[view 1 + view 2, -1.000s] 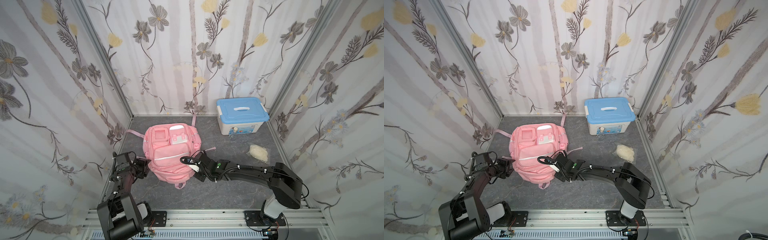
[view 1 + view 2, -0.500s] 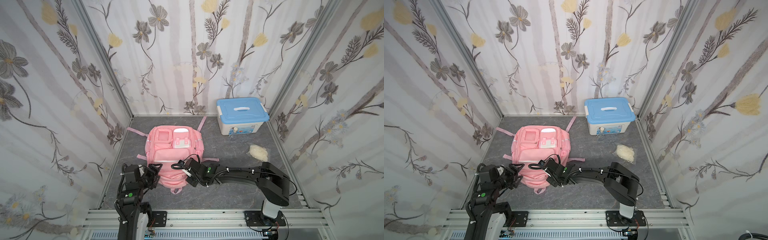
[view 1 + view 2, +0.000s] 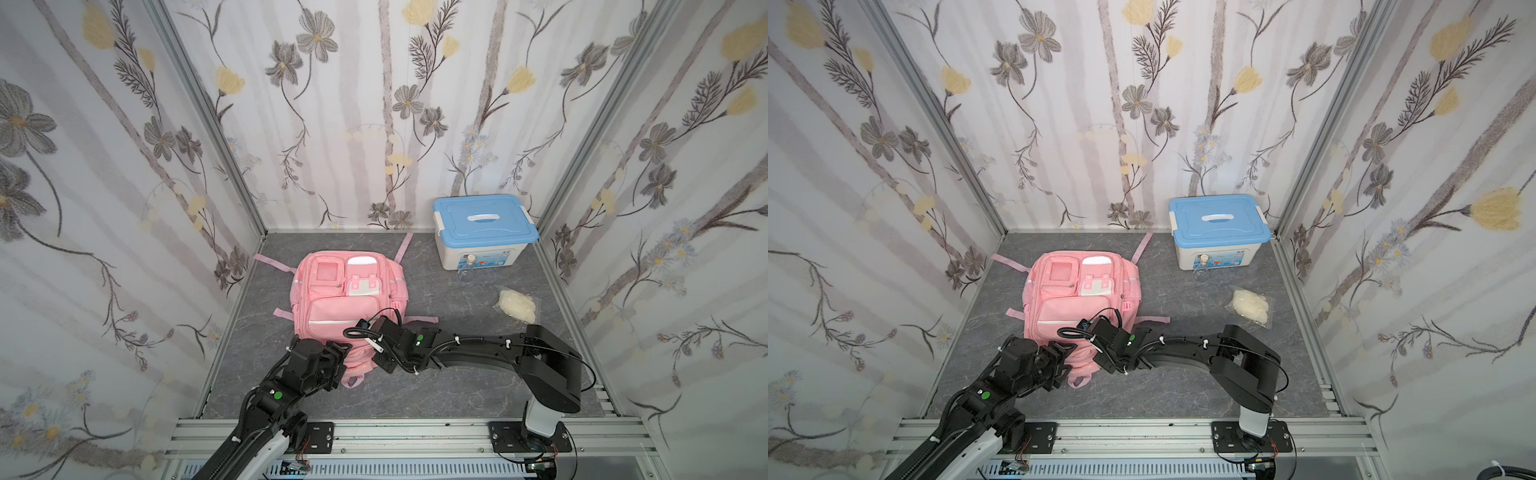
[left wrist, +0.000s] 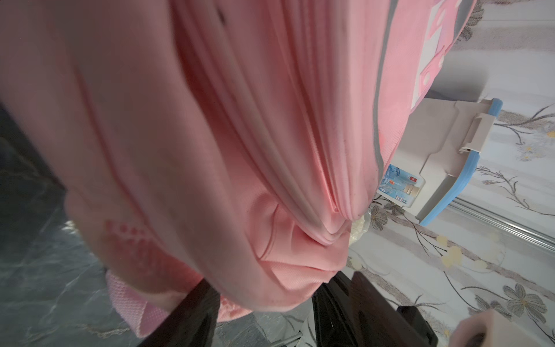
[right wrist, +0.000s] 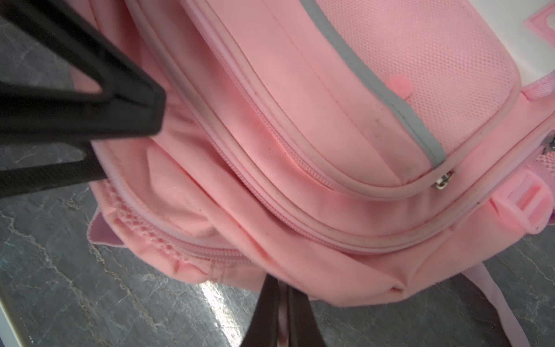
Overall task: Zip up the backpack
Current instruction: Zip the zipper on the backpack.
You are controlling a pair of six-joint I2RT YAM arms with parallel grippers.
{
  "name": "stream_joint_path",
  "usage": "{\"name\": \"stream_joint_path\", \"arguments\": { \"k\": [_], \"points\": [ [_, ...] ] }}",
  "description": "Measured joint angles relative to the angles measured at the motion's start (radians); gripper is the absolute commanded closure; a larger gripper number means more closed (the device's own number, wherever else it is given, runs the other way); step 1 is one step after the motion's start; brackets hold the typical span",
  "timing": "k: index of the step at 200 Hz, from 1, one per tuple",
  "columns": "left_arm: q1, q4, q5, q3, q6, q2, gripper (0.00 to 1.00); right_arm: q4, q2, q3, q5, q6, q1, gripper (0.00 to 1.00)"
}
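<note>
Pink backpack (image 3: 351, 299) runs lengthwise ahead of both end effectors. My right end effector (image 5: 282, 285) pinches its near edge; left end effector (image 4: 273, 288) gapes astride it.

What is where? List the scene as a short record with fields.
backpack: pink, front up on the gray floor, straps splayed
left hand: open astride the backpack's near corner
right hand: shut on a thin pink bit at the backpack's near edge
box: blue-lidded, closed, far right corner
packet: white contents, near the box, not touching it
</note>
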Motion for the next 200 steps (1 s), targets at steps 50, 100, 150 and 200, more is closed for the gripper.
{"name": "stream_joint_path", "arguments": {
  "k": [50,100,150,200],
  "points": [
    [-0.091,0.229,-0.112,0.011,-0.057,0.251,0.37,0.000,0.007,0.000,0.013,0.001,-0.003,1.00],
    [-0.168,0.392,-0.196,-0.021,-0.116,0.401,1.00,-0.003,0.003,0.001,0.024,0.002,-0.007,1.00],
    [-0.106,0.328,-0.192,-0.037,-0.104,0.284,1.00,0.039,-0.013,-0.050,0.012,-0.071,-0.014,1.00],
    [0.034,0.225,-0.095,-0.069,-0.052,0.169,1.00,0.062,-0.006,-0.090,0.006,-0.184,-0.113,1.00]
  ]
}}
